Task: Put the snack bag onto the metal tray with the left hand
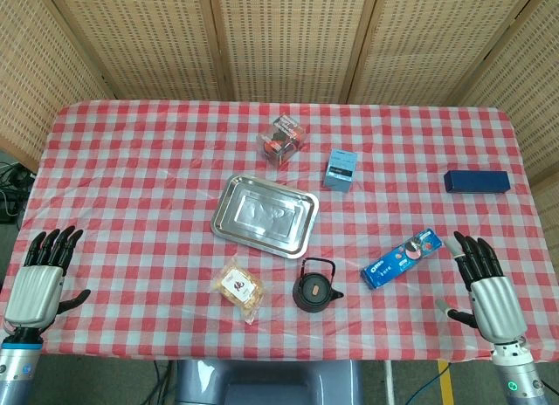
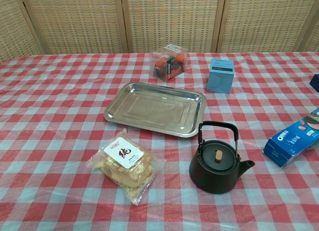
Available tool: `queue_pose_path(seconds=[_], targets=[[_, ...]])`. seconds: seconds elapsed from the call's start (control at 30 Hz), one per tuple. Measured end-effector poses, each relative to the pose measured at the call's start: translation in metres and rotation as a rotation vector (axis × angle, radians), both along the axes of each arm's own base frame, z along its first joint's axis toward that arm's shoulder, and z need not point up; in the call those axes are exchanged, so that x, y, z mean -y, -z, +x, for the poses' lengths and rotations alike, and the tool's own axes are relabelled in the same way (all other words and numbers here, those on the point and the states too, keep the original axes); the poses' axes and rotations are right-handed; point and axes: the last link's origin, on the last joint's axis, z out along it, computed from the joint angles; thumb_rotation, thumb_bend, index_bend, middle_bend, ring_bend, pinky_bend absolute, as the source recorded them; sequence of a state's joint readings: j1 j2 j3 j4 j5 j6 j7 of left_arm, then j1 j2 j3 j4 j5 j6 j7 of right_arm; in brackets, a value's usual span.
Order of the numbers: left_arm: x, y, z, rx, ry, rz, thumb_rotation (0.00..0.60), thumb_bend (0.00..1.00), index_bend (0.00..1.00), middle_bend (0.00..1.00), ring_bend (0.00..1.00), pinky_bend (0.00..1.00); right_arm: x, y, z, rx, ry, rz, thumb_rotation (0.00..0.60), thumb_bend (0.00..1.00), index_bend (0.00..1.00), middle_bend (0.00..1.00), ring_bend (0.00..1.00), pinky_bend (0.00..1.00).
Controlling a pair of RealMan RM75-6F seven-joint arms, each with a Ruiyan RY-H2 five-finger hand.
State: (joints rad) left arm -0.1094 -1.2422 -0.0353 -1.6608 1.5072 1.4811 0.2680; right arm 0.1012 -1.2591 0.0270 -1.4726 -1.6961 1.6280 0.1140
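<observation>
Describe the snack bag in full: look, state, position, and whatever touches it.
The snack bag is a clear, crinkly plastic packet of pale golden snack pieces, with a white label printed in red on top. It looks sealed and lies flat, angled, on the checked tablecloth, just in front of the metal tray and left of the black teapot. It touches neither, and no hand is on it.

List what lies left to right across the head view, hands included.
Left hand → snack bag → metal tray → clear box of red items → black teapot → light blue box → Oreo box → navy box → right hand.
</observation>
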Motion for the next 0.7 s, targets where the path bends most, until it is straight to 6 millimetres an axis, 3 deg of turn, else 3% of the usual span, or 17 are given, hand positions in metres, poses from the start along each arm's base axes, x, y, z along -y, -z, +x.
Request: queue_pose_path(seconds=[0.7], targets=[[-0.0002,0.0005,0.0027,0.008,0.017,-0.019,0.600,0.13,0.00,0.00,0.00,0.00,-0.0012,-0.0009,-0.0016,0.001,0.014,-0.006,0.600,0.07,0.00,0.00,0.00,0.00]])
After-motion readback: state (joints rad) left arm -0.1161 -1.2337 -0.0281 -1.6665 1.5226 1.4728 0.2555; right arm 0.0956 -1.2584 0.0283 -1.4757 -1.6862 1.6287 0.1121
